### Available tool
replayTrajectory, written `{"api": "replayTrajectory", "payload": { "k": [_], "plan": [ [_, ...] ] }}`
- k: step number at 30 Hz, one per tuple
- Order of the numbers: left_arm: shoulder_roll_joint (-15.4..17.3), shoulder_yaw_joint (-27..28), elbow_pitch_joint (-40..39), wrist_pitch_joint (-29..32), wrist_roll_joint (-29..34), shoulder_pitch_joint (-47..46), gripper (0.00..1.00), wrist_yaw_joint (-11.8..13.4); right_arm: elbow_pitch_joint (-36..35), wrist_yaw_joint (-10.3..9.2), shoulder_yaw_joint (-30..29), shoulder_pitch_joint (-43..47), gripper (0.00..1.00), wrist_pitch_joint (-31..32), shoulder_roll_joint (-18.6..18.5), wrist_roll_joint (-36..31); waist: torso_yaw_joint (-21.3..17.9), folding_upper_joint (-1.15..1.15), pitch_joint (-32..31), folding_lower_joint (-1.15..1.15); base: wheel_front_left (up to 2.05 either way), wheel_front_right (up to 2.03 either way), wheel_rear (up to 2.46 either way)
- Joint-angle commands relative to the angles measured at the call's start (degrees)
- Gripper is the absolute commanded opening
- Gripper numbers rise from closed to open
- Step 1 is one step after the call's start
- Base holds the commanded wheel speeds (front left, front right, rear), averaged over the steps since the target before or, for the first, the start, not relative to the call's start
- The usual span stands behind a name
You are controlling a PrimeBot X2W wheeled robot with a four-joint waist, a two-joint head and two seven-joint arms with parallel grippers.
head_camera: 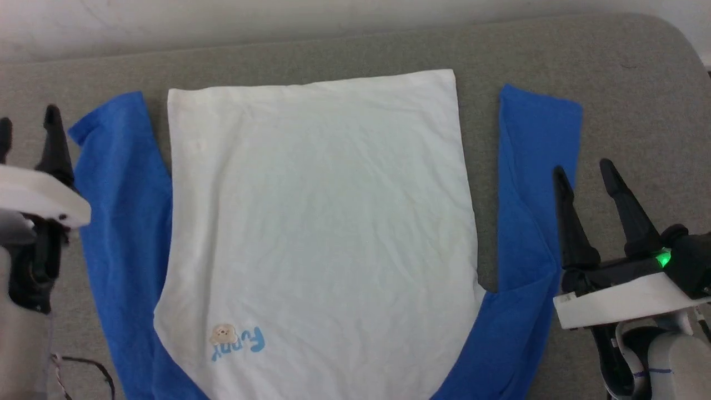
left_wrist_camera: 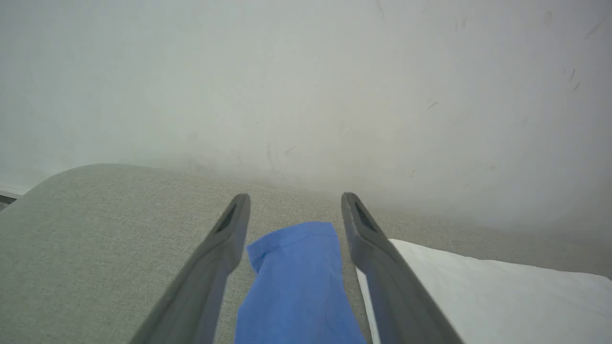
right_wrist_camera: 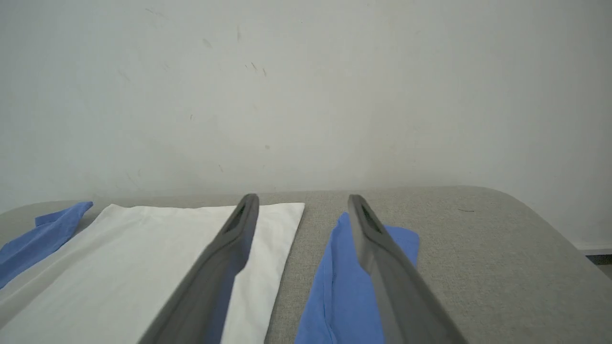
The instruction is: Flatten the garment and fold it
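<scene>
Garment (head_camera: 322, 222) lies spread flat on the grey pad (head_camera: 355, 44), with both grippers wide open and empty.
The white body sits in the middle with a blue sleeve laid out along each side, so it looks flattened and ready to fold. The left gripper (head_camera: 28, 139) lines up with the left sleeve (head_camera: 116, 222) and the right gripper (head_camera: 582, 171) with the right sleeve (head_camera: 527, 183), probably to take them next.

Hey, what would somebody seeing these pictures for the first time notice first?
The garment, spread flat across the grey table: a white body between two royal-blue sleeves. A small cartoon print sits at its near left corner. The left hand and right hand hover open by the sleeves, holding nothing.
</scene>
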Motion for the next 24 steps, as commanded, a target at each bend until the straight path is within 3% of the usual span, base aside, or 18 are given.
{"api": "replayTrajectory", "payload": {
  "k": [1, 9, 16, 22, 23, 24],
  "plan": [
    [1.38, -0.37, 2.12, 1.42, -0.23, -3.70, 1.00, -1.12, 0.26, -0.04, 0.43, -1.24, 1.00, -0.47, 0.21, -0.22, -3.94, 0.00, 6.15, -0.02, 0.00, 0.00, 0.00],
    [8.18, -4.07, 15.67, 19.50, -2.49, -18.11, 1.00, -5.74, 2.74, -0.04, 2.80, -3.54, 1.00, -1.90, 0.23, 2.04, -7.18, 0.00, 10.54, -0.02, 0.00, 0.00, 0.00],
    [13.40, -5.80, 22.45, 35.54, -3.58, -21.23, 1.00, -4.63, 5.24, -0.04, 5.78, -5.16, 1.00, -3.58, 0.23, 4.02, -9.55, 0.00, 13.09, -0.02, 0.00, 0.00, 0.00],
    [14.27, -7.23, 23.51, 46.01, -5.23, -18.71, 1.00, -3.21, 6.98, -0.04, 6.57, -6.06, 1.00, -4.50, 0.23, 4.60, -10.28, 0.00, 13.73, -0.02, 0.00, 0.00, 0.00],
    [14.14, -7.41, 23.60, 48.38, -5.89, -18.06, 0.82, -2.80, 7.11, -0.04, 6.59, -6.11, 1.00, -4.59, 0.23, 4.63, -10.32, 0.00, 13.74, -0.02, 0.00, 0.00, 0.00],
    [13.93, -7.72, 23.46, 50.73, -6.50, -17.40, 0.47, -2.47, 7.19, -0.04, 6.55, -6.12, 1.00, -4.63, 0.23, 4.61, -10.34, 0.00, 13.73, -0.02, 0.00, 0.00, 0.00]
  ]
}}
